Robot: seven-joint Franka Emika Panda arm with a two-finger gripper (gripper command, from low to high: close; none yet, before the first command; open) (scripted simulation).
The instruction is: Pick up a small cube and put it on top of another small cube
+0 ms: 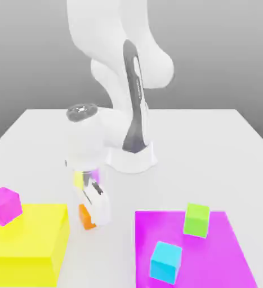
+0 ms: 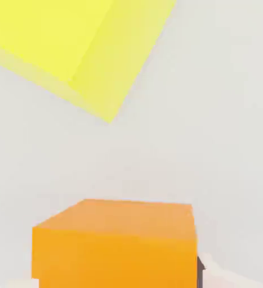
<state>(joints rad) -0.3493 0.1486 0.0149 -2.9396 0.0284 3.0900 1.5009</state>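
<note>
One orange cube sits clenched in the tool on the table, while the magenta cube (atop the yellow block) lies toward the exterior view's left, higher up.

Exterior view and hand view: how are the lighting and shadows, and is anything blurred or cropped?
Exterior view: soft, even light, no glare; faint shadows under the green cube and cyan cube. The orange cube is partly covered by the tool. Hand view: the orange cube looms large and slightly soft, cropped at the frame edge; yellow block also cropped.
</note>
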